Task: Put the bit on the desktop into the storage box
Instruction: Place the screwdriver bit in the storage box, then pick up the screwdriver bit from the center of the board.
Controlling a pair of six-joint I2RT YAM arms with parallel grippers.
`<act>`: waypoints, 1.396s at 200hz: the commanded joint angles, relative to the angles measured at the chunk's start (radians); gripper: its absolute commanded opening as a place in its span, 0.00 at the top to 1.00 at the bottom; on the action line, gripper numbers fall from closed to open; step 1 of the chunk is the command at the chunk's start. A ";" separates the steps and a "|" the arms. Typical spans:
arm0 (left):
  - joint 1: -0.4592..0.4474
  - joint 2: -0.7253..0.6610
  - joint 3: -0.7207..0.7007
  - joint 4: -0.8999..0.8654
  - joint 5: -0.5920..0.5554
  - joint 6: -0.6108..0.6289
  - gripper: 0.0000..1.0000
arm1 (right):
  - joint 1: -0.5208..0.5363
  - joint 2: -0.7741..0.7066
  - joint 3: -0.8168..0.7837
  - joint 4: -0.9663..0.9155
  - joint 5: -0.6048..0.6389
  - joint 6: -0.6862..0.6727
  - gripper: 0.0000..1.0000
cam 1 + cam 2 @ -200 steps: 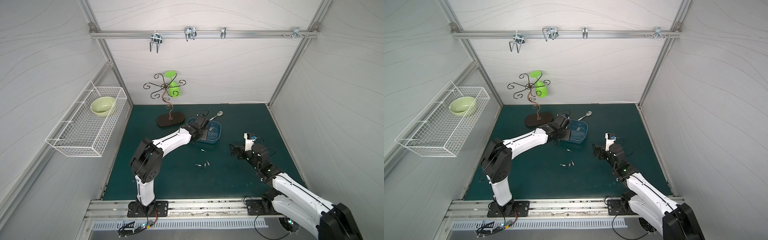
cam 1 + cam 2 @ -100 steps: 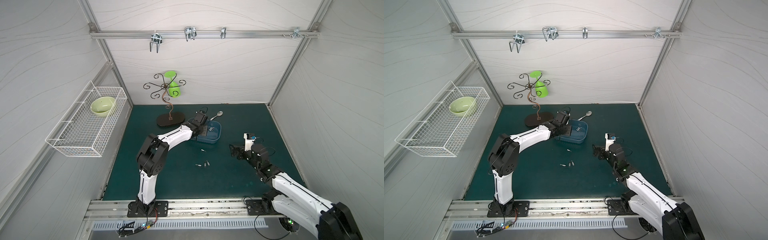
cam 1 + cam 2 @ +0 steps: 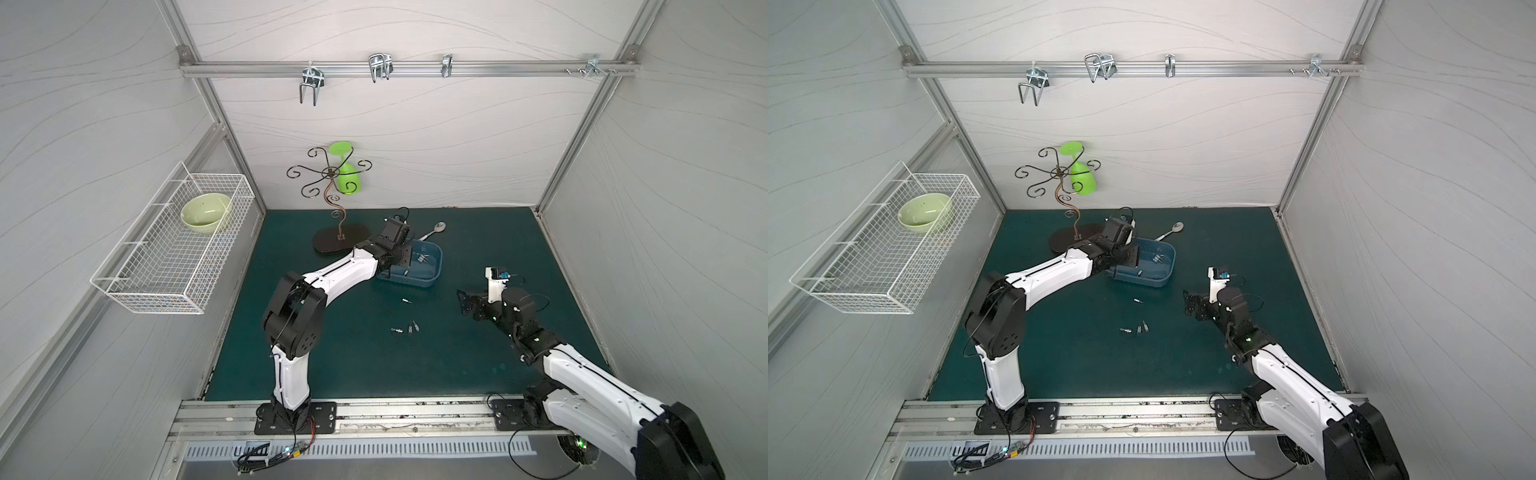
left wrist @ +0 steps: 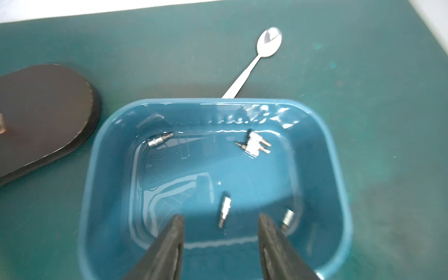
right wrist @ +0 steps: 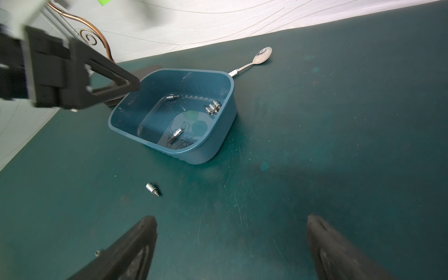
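1. Bits are lying in two places. Several are sitting inside the storage box [image 3: 415,280], while a lone bit [image 3: 406,300] and a cluster of three bits [image 3: 409,328] are waiting on the desktop [image 3: 353,365]. The lone bit is lying just beside the box's near wall, and the cluster is lying farther toward the robot.
2. Left gripper [image 4: 220,217] is hovering over the box's interior with its fingers apart and gripping nothing. A loose bit [image 4: 224,211] is lying on the box floor under the gap, touching neither finger.
3. Right gripper [image 5: 231,218] is hanging low over the desktop with its fingers spread wide and empty, well apart from the box.
4. In the right wrist view the lone bit [image 5: 153,189] is sitting ahead of the fingertips, between them and the box [image 5: 213,145], off the centre line of the gap. In both top views it is lying to the robot's left of that gripper.
5. Its long axis is running roughly left-to-right across the desktop. The narrow tip seems to be pointing toward the right gripper and the thick end away.
6. Both arms are looking about equally near it. By my judgement the left one is needing to lift clear of the box wall first. The right one is needing a sideways shift and a wrist turn so its fingers close across the axis.
7. Each bit is showing as a short, shiny silver piece, with a thick round collar narrowing into a thin driver tip. It is looking small, smooth and likely to roll.
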 commanded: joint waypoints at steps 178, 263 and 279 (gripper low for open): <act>0.002 -0.674 -0.752 0.082 -0.235 -0.114 0.01 | 0.470 0.254 0.371 -0.647 0.124 0.021 0.05; 0.002 -0.733 -0.895 0.215 -0.230 -0.063 0.01 | 0.501 0.499 0.521 -0.739 0.085 0.037 0.18; 0.003 -0.740 -0.896 0.213 -0.236 -0.066 0.01 | 0.502 0.540 0.549 -0.741 0.067 0.042 0.24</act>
